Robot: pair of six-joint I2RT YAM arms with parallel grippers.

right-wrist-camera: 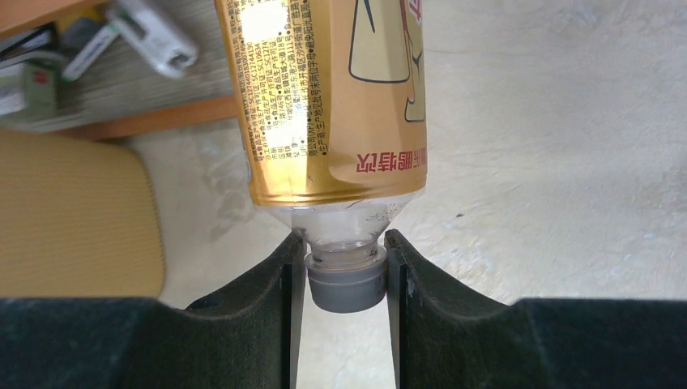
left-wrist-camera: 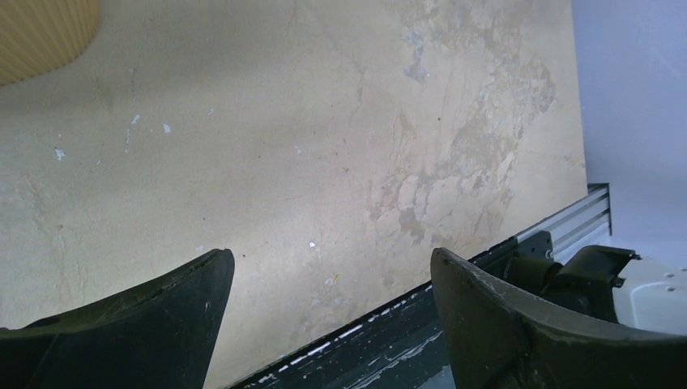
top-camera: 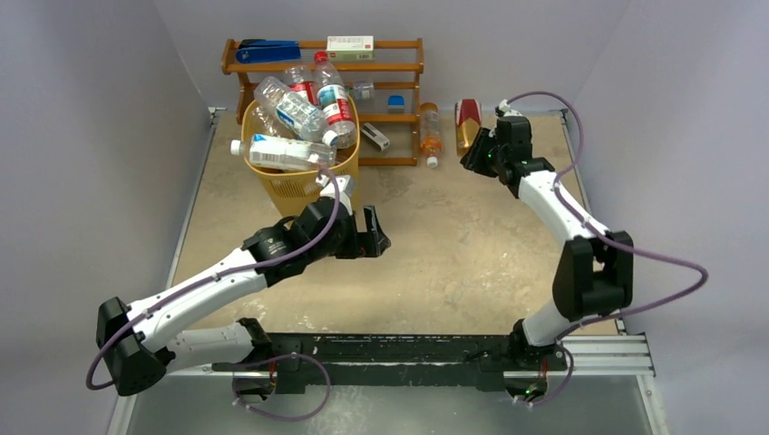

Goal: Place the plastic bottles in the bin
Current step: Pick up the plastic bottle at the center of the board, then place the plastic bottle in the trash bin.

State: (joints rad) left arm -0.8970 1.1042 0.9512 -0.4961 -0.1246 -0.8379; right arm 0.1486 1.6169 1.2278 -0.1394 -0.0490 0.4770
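Note:
The yellow mesh bin (top-camera: 295, 181) stands at the back left, heaped with several clear plastic bottles (top-camera: 295, 113). An orange bottle (top-camera: 430, 131) lies by the rack. My right gripper (top-camera: 473, 152) is shut on the grey cap (right-wrist-camera: 347, 284) of a gold-labelled bottle (top-camera: 467, 120), which fills the right wrist view (right-wrist-camera: 324, 97); the gripper (right-wrist-camera: 340, 247) holds it above the table, right of the bin (right-wrist-camera: 73, 219). My left gripper (top-camera: 374, 234) is open and empty just right of the bin's front. In the left wrist view (left-wrist-camera: 332, 263) it hangs over bare table, with the bin's corner (left-wrist-camera: 40, 32) at the top left.
A brown wooden shelf rack (top-camera: 399, 68) stands behind the bin, with a blue stapler (top-camera: 267, 50) and a white box (top-camera: 349, 43) on top. A small white item (top-camera: 374, 136) lies at its foot. A metal rail (top-camera: 435, 349) runs along the near edge.

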